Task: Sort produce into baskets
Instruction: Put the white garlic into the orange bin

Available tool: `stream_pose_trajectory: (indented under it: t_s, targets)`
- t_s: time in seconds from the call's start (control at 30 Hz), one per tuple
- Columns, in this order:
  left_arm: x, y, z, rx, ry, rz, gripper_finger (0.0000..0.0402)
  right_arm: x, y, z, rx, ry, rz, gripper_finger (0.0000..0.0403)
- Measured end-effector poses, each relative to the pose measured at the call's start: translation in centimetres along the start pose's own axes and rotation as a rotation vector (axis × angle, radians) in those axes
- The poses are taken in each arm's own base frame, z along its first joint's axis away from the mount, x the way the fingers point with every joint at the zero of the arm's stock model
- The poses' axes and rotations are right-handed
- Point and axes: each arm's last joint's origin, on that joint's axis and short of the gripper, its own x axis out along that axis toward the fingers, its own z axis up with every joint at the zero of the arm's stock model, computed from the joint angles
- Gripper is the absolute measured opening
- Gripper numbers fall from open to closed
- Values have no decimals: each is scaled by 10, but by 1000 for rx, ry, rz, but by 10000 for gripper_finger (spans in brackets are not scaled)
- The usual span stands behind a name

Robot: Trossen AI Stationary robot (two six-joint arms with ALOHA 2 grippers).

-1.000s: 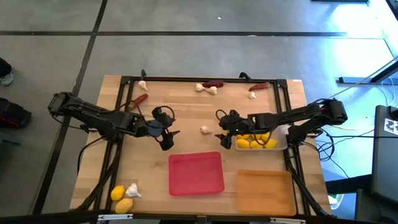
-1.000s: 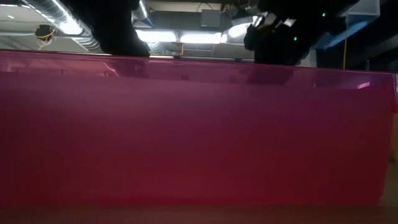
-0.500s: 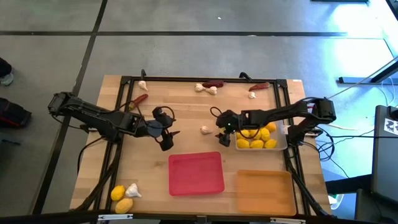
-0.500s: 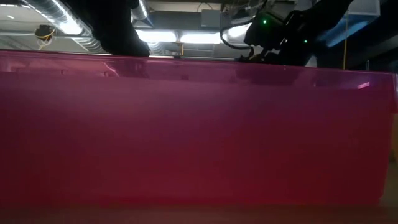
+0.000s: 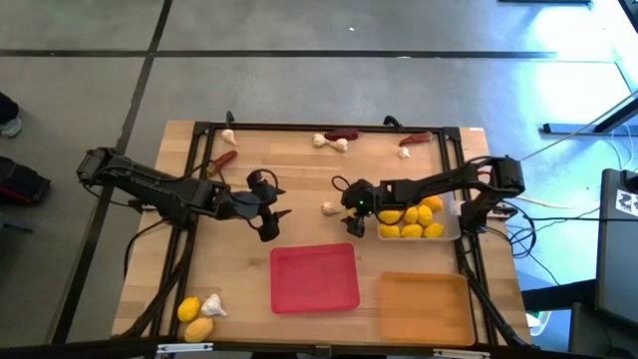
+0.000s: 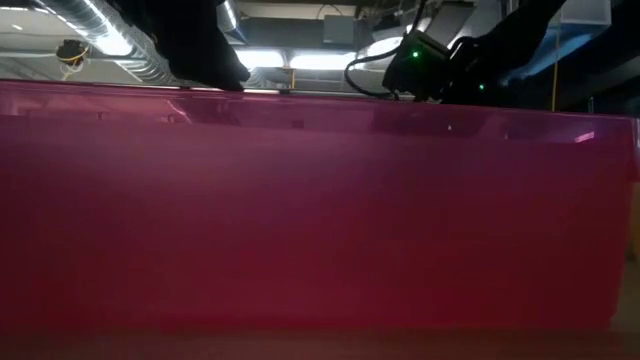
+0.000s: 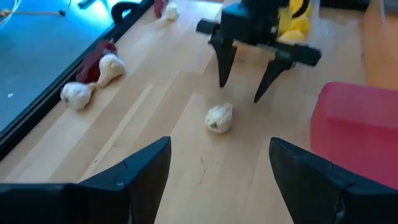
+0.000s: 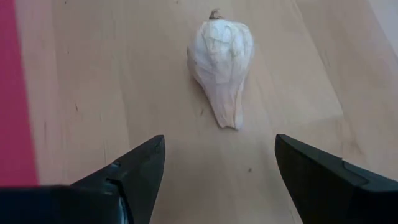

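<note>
A whitish garlic bulb (image 5: 328,207) lies on its side on the wood in the middle of the table, between my two grippers. My right gripper (image 5: 344,209) is open and tipped down just to its right; in the right wrist view the bulb (image 8: 221,59) lies just ahead of the gap between the open fingers (image 8: 134,168), untouched. My left gripper (image 5: 274,207) hangs open above the table to the left of the bulb; its wrist view shows the bulb (image 7: 219,117) and my right gripper (image 7: 240,92) beyond it. The red tray (image 5: 315,277) lies nearer the front.
A clear tray (image 5: 454,231) holding lemons (image 5: 411,221) sits at the right, an orange tray (image 5: 424,307) at the front right. Garlic bulbs (image 5: 331,143) and chilis (image 5: 417,138) lie along the far edge, a chili (image 5: 221,160) at far left, lemons and garlic (image 5: 197,314) at front left.
My right gripper has moved toward the table's left edge and down, away from the clear tray, and now stands next to the garlic bulb in the middle, still open. The bulb has not moved.
</note>
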Motion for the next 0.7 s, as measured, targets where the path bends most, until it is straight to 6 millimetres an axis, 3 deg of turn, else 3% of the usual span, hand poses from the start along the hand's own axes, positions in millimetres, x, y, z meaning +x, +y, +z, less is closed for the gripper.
stream_pose_trajectory:
  t_s: [0.33, 0.53, 0.7]
  targets:
    - [-2, -5, -1, 30, 9, -51, 269, 21, 4, -7, -23, 12, -8, 296]
    - [-4, -8, -2, 44, 8, -63, 269, 29, 4, 0, -48, -86, -31, 296]
    - [-4, -8, -2, 46, 8, -65, 269, 35, 1, -2, -57, -84, -73, 265]
